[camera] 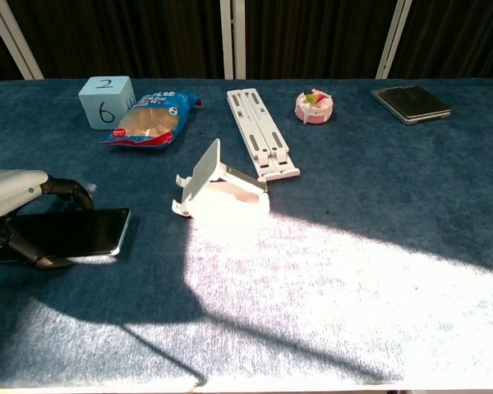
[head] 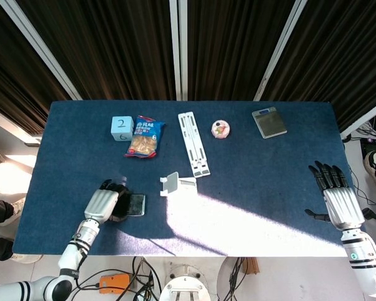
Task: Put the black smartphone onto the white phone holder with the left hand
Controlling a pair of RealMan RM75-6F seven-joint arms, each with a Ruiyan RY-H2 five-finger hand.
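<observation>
The black smartphone (head: 136, 204) (camera: 74, 234) lies flat near the table's front left, its right end sticking out from under my left hand (head: 104, 204) (camera: 15, 195). That hand grips it, fingers curled over the far edge and thumb against the near edge. The white phone holder (head: 175, 183) (camera: 218, 193) stands upright to the right of the phone, in sunlight, with nothing on it. My right hand (head: 335, 196) hovers at the table's front right edge, fingers spread and holding nothing; the chest view does not show it.
Along the back stand a blue numbered cube (head: 121, 127) (camera: 105, 101), a snack bag (head: 145, 138) (camera: 152, 119), a flat white folding stand (head: 193, 143) (camera: 263, 144), a small pink round item (head: 220, 129) (camera: 314, 106) and a grey flat device (head: 269, 122) (camera: 411, 103).
</observation>
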